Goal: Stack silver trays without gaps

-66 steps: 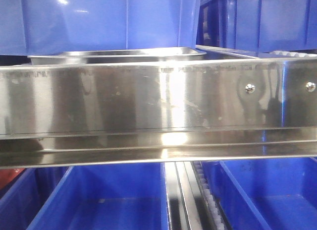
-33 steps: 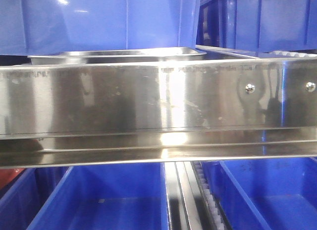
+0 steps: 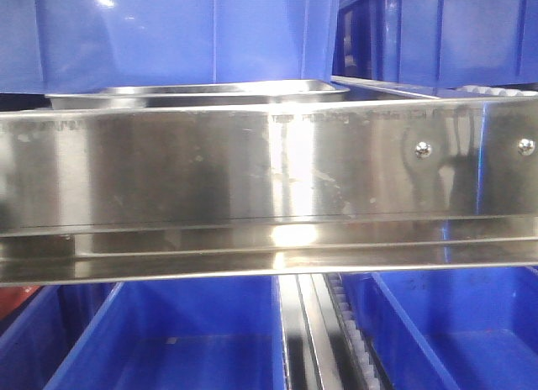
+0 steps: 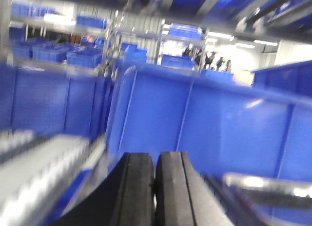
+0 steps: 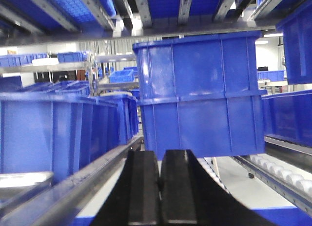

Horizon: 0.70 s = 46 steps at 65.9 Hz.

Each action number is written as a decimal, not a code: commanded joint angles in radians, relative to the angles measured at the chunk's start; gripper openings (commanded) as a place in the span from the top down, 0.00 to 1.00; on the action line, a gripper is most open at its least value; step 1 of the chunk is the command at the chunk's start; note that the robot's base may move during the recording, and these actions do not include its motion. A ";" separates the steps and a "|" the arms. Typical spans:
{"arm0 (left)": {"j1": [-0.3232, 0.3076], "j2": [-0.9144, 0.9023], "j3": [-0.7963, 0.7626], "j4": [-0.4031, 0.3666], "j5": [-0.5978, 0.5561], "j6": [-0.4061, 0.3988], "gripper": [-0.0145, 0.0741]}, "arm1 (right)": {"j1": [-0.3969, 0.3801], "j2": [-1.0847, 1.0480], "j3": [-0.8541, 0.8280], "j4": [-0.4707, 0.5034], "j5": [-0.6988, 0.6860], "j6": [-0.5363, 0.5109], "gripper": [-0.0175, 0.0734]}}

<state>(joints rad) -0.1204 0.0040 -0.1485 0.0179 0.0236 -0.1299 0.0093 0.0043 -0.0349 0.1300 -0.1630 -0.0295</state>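
Observation:
In the front view a silver tray lies on the shelf behind the steel rail; only its rolled rim shows. A roller track shows to its right. In the left wrist view my left gripper is shut and empty, facing a blue bin, with a tray rim blurred at the lower right. In the right wrist view my right gripper is shut and empty, above the shelf floor, with a tray corner at the lower left. Neither gripper shows in the front view.
A long flat steel shelf rail with screws fills the front view. Blue bins stand behind the tray, and more blue bins lie on the shelf below. A stacked blue bin stands ahead of the right gripper, with roller tracks at the right.
The front view has shifted very slightly; the tray and rail stay where they were. The left wrist view is motion-blurred.

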 commanded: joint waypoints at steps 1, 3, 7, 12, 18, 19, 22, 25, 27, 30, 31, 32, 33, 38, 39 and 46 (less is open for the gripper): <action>-0.007 -0.004 -0.121 0.043 0.129 -0.003 0.85 | 0.003 -0.004 -0.106 -0.004 0.089 0.013 0.87; -0.007 -0.004 -0.178 0.052 0.176 -0.003 0.85 | 0.003 -0.004 -0.150 -0.004 0.153 0.013 0.87; -0.007 0.033 -0.282 0.061 0.270 -0.003 0.85 | 0.003 -0.004 -0.253 -0.004 0.291 0.013 0.87; -0.007 0.106 -0.417 0.061 0.343 -0.003 0.85 | 0.003 -0.004 -0.384 0.010 0.454 0.013 0.87; -0.007 0.243 -0.583 0.059 0.476 0.015 0.85 | 0.003 0.051 -0.544 0.042 0.656 0.013 0.87; -0.007 0.265 -0.609 0.056 0.500 0.022 0.85 | 0.003 0.074 -0.580 0.051 0.700 0.013 0.87; -0.007 0.333 -0.701 0.035 0.593 0.037 0.85 | 0.003 0.126 -0.652 0.071 0.782 0.013 0.87; -0.007 0.410 -0.777 0.003 0.676 0.066 0.85 | 0.003 0.194 -0.723 0.089 0.860 0.013 0.87; -0.009 0.452 -0.837 -0.027 0.726 0.098 0.85 | 0.003 0.236 -0.783 0.102 0.921 0.011 0.87; -0.017 0.509 -0.902 -0.075 0.799 0.130 0.85 | 0.003 0.312 -0.853 0.123 0.991 0.011 0.87; -0.024 0.527 -0.922 -0.089 0.816 0.137 0.85 | 0.003 0.334 -0.876 0.136 1.016 0.009 0.87; -0.028 0.552 -0.942 -0.100 0.832 0.140 0.85 | 0.003 0.357 -0.899 0.145 1.039 0.009 0.87; -0.034 0.567 -0.970 -0.116 0.851 0.147 0.85 | 0.003 0.380 -0.933 0.155 1.075 0.004 0.87; -0.050 0.643 -1.053 -0.165 0.886 0.152 0.85 | 0.003 0.497 -1.050 0.212 1.188 -0.006 0.87; -0.053 0.654 -1.065 -0.173 0.887 0.152 0.85 | 0.003 0.529 -1.069 0.227 1.205 -0.006 0.87; -0.062 0.721 -1.112 -0.247 0.874 0.152 0.85 | 0.003 0.669 -1.209 0.281 1.312 -0.018 0.87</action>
<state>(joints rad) -0.1740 0.6894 -1.2285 -0.1714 0.8986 0.0126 0.0116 0.5837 -1.1571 0.3695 1.0741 -0.0285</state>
